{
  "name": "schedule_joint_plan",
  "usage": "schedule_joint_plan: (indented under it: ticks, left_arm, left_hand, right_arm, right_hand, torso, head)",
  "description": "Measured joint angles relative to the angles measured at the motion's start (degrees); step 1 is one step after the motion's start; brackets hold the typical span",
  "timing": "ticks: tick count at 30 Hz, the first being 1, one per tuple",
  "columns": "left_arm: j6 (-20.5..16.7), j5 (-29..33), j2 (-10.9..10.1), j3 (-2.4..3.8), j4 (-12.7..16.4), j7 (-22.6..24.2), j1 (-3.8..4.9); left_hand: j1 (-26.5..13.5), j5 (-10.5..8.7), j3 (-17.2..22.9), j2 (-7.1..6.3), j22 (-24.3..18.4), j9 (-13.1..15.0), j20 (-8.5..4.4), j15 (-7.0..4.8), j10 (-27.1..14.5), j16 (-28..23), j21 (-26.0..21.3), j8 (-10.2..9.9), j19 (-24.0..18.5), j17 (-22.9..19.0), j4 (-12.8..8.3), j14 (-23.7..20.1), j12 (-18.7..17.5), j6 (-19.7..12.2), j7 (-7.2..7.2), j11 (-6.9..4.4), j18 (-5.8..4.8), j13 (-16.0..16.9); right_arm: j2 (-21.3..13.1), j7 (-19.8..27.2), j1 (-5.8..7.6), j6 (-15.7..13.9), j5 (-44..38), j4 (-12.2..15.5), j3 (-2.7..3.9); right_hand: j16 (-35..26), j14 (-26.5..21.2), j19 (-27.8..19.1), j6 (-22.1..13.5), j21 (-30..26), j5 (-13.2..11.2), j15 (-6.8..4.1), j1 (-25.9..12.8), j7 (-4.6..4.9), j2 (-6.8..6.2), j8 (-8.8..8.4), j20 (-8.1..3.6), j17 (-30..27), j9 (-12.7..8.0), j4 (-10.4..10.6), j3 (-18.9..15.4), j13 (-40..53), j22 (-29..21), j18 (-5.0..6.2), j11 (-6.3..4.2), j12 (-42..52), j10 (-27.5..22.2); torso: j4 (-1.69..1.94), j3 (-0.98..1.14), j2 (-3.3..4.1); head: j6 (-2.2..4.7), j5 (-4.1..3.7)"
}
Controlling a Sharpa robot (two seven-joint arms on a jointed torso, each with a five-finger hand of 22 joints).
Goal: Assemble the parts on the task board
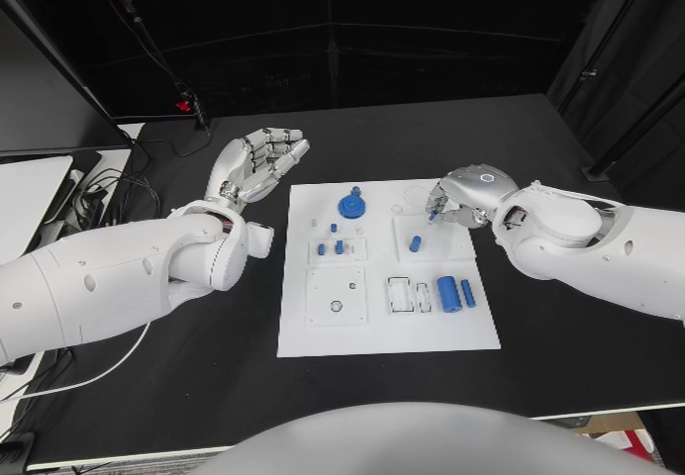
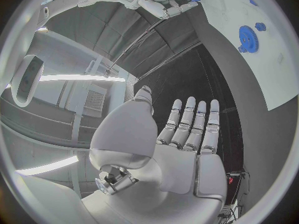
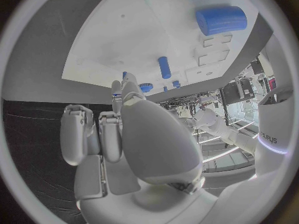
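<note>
Nearest to the head camera lies the front edge of the task board [image 1: 385, 341], a white plate on the black table [image 1: 171, 396]. Two blue cylinders [image 1: 454, 293] lie side by side at its front right, next to a pair of empty rectangular recesses [image 1: 409, 295]. A blue gear [image 1: 352, 206] sits at the far middle of the plate, some small blue pegs [image 1: 333, 246] stand on the left middle, and one short blue pin [image 1: 416, 243] lies on a raised white square near the right hand.

The left hand [image 1: 260, 163] hovers over the table just beside the far left corner of the board; its fingers are bent and close together and it holds nothing. The right hand [image 1: 459, 198] is over the far right part of the board with its fingers curled downward. The right wrist view shows something small and blue at the fingertips [image 3: 117, 87], but I cannot tell if it is pinched there or only lies behind them.

I judge that all these parts are light, hard plastic with smooth surfaces. They will not bend or break easily, but the round ones can roll or slip out of metal fingers. The cylinders are best taken across the middle of their length, from both sides. The gear is flat, so I would hold it by the raised hub or by the toothed rim. The pegs need a fine pinch near the top.
</note>
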Motion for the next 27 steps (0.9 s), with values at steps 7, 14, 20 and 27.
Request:
schedule_joint_plan:
  ticks: [7, 14, 20, 27]
  left_arm:
    - [0.09, 0.02, 0.02, 0.00, -0.05, 0.00, -0.01]
    - [0.14, 0.03, 0.13, 0.00, -0.18, 0.00, -0.02]
    - [0.19, 0.03, 0.27, 0.00, -0.27, 0.01, -0.04]
    - [0.21, 0.04, 0.28, 0.00, -0.33, 0.01, -0.05]
  left_hand:
    - [0.23, 0.00, -0.18, 0.23, -0.08, 0.00, 0.20, 0.00, 0.00, 0.00, 0.00, 0.00, 0.20, -0.08, 0.18, 0.00, 0.00, 0.00, 0.00, 0.00, -0.01, 0.00]
    - [0.23, 0.31, -0.18, 0.22, -0.07, -0.07, 0.20, -0.15, 0.00, 0.43, 0.00, 0.00, 0.20, -0.17, 0.18, -0.15, 0.30, 0.00, 0.00, 0.00, 0.00, -0.07]
    - [0.23, 0.31, -0.18, 0.22, -0.07, -0.07, 0.20, -0.15, 0.00, 0.43, 0.00, 0.00, 0.20, -0.17, 0.18, -0.15, 0.30, 0.00, 0.00, 0.00, 0.00, -0.07]
    - [0.23, 0.31, -0.18, 0.22, -0.07, -0.07, 0.20, -0.15, 0.00, 0.43, 0.00, 0.00, 0.20, -0.16, 0.18, -0.14, 0.30, 0.00, 0.00, 0.00, -0.01, -0.06]
  right_arm:
    - [-2.25, 0.98, 0.08, -2.48, 0.63, 3.33, 0.07]
    - [-2.86, 3.00, 0.30, -5.46, 2.09, 5.95, 0.13]
    - [-1.37, 5.19, 0.34, -7.12, 3.55, 7.66, 0.14]
    - [0.58, 6.67, 0.34, -7.34, 4.57, 9.31, 0.14]
  right_hand:
    - [0.00, 0.00, 0.00, 0.39, 0.17, -0.10, 0.00, 0.00, -0.03, 0.00, -0.28, 0.00, -0.01, -0.21, 0.13, 0.19, 0.00, 0.00, 0.00, 0.09, -0.27, 0.09]
    - [0.00, 0.00, 0.00, 0.40, 0.45, -0.17, 0.00, 0.07, -0.02, -0.08, -0.44, 0.00, -0.01, -0.21, 0.07, 0.60, 0.01, 0.00, 0.00, 0.09, -0.83, 0.50]
    - [0.00, 0.00, 0.00, 0.45, 0.45, -0.03, 0.01, 0.38, 0.03, 0.08, -0.27, 0.00, -0.01, -0.21, -0.03, 0.82, 0.01, 0.00, 0.00, -0.12, -1.11, 0.71]
    - [0.00, 0.00, 0.00, 0.45, 0.45, -0.03, 0.01, 0.89, 0.05, -0.14, -0.27, 0.00, -0.01, -0.20, 0.03, 1.08, 0.01, 0.00, 0.00, 0.08, -1.33, 0.92]
  torso:
    - [-0.01, 0.01, -0.02]
    - [0.00, 0.02, -0.03]
    - [0.04, 0.03, -0.02]
    - [0.04, 0.04, 0.02]
  head:
    - [-0.01, 0.13]
    - [-0.10, 0.27]
    - [-0.26, 1.02]
    - [-0.57, 1.76]
